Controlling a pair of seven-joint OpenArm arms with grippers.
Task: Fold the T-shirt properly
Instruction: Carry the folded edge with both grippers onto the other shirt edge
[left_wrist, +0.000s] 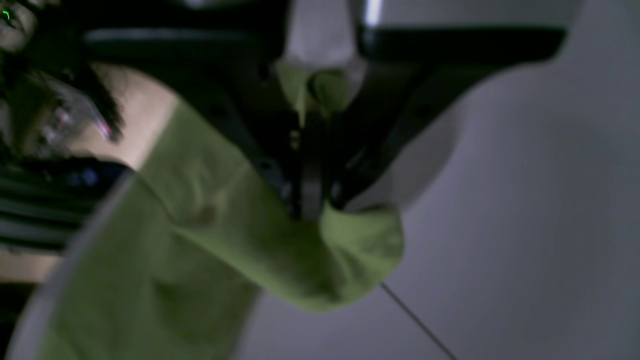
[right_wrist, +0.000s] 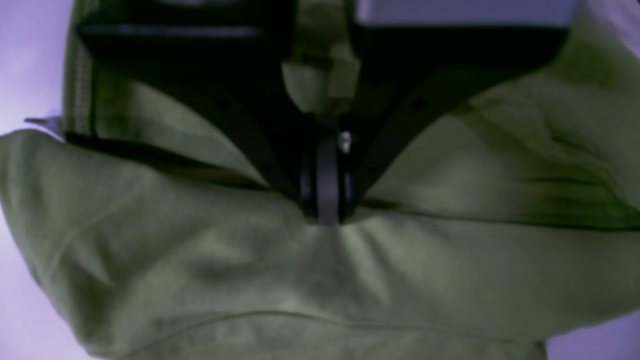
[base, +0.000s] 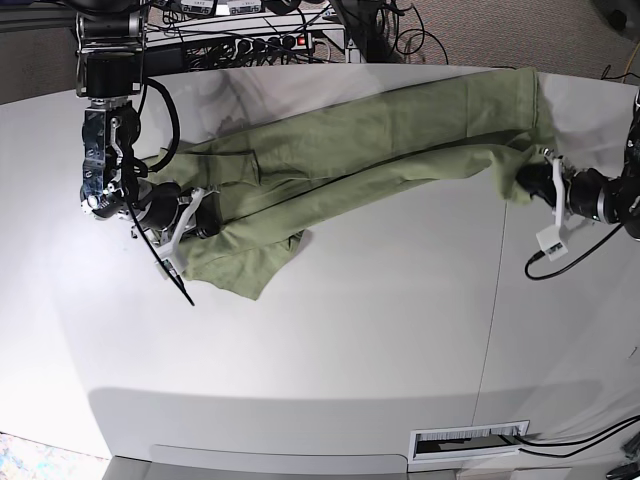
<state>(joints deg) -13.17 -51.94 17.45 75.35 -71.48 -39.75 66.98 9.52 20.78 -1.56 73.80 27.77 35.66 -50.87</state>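
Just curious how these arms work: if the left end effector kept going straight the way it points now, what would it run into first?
The T-shirt. The left end effector points mostly down toward the table and is already shut on the shirt's edge, so more green fabric lies directly ahead, though depth is uncertain.

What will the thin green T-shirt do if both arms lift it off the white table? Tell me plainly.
The thin green T-shirt will probably sag between the left gripper and the right gripper: it already wrinkles and bunches at both grips. It looks light. The loose sleeve would likely dangle.
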